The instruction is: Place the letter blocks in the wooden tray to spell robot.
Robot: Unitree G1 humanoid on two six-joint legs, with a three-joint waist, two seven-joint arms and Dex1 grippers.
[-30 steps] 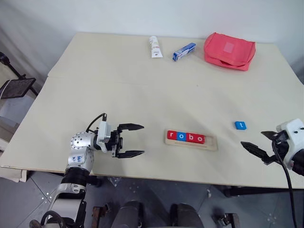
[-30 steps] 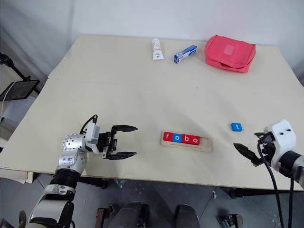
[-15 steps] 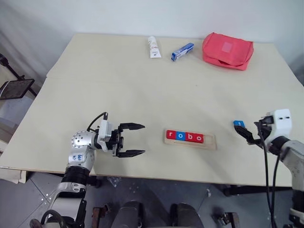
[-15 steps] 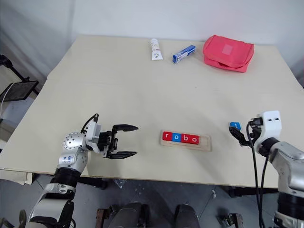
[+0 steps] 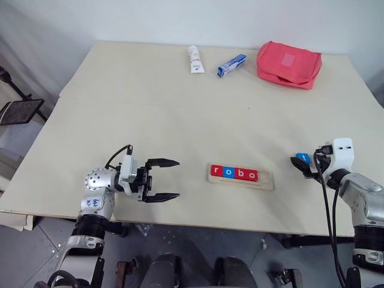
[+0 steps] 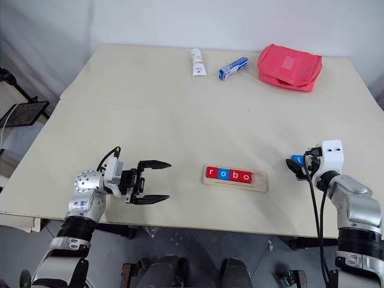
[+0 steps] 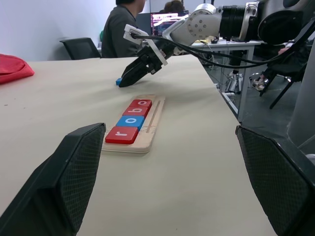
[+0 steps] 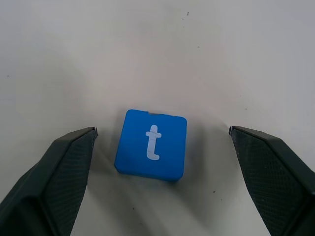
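The blue "t" block [image 8: 151,145] lies flat on the counter [image 5: 180,102], at 3 o'clock from the wooden tray [image 5: 242,177], which holds r-o-b-o. The right claw [image 8: 160,142], fully open, has advanced from the counter edge to straddle the block: grasp is imminent. The left claw [image 5: 163,179] is open and idle.

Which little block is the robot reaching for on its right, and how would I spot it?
Start at the wooden tray near the table's front edge, holding four tiles reading r, o, b, o. Look to its right, where the open right gripper hovers. Between its fingers lies the blue t block, alone on the bare table.
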